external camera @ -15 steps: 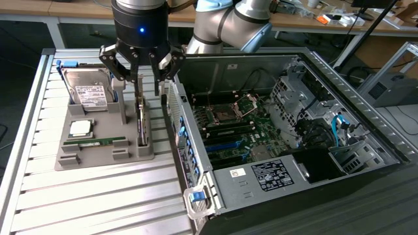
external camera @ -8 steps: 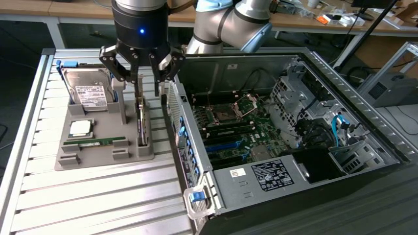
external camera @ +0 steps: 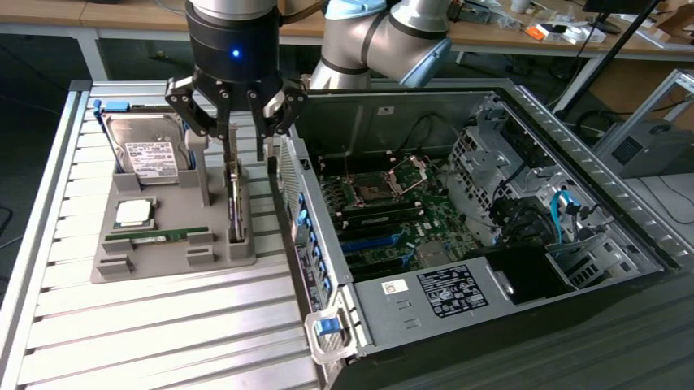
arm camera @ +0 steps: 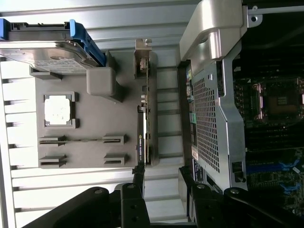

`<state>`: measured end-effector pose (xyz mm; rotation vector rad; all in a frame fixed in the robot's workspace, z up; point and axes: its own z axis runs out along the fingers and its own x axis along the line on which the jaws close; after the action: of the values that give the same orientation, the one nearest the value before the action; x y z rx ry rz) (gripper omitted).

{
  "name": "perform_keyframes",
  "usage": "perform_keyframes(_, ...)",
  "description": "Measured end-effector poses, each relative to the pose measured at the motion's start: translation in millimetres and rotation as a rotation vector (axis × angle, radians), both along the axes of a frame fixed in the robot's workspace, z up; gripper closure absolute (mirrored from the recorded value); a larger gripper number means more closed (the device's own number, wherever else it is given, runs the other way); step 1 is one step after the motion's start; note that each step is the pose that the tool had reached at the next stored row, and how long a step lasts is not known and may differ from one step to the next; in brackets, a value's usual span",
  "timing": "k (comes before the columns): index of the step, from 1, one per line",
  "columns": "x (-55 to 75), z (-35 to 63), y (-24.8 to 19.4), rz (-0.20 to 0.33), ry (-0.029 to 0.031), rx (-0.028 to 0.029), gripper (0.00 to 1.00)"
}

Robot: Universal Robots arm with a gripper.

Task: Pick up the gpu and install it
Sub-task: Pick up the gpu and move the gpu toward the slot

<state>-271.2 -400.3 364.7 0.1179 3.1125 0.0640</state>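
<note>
gpu (external camera: 234, 207) (arm camera: 144, 133): stands on its long edge in the slot along the gray holder tray's (external camera: 162, 262) (arm camera: 90, 128) side nearest the computer case. Not in the case. Thin, flat, dark board; in the wrist view it shows edge-on as a narrow dark strip with a silver metal bracket at one end.

Gripper (external camera: 236, 136) (arm camera: 161, 185): directly over the gpu's nearer part, jaws spread wide, one black finger to each side of the card's line. Nothing clamped between them. Whether a fingertip touches the card cannot be told.

Same tray, toward the exterior view's left:
- slim green memory stick (external camera: 158, 234) standing on its long edge in a groove, near the gpu
- square silver processor (external camera: 133, 213) (arm camera: 57, 110) in its recess
- hard drive (external camera: 148, 154) (arm camera: 47, 52), silver with white label, propped at a tilt at the far end, blue rails along its sides

Close obstruction: the open computer case (external camera: 434, 302) (arm camera: 223, 95) lies on its side just beside the tray, on the exterior view's right. Its perforated rear wall (arm camera: 206, 123) rises alongside the gpu slot with only a narrow gap of table between. Blue latch (external camera: 327, 327) at the case's near corner.

Inside the case: motherboard (external camera: 385, 199) (arm camera: 273, 109) with bare processor socket, blue slots, cable bundles, labelled power supply.

Everything sits on a ribbed aluminium table (external camera: 162, 341).
</note>
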Motion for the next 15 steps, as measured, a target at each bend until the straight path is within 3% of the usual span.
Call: perform_keyframes(15,0.0,-3.0,0.0,0.000,0.0000,0.0000,0.58)
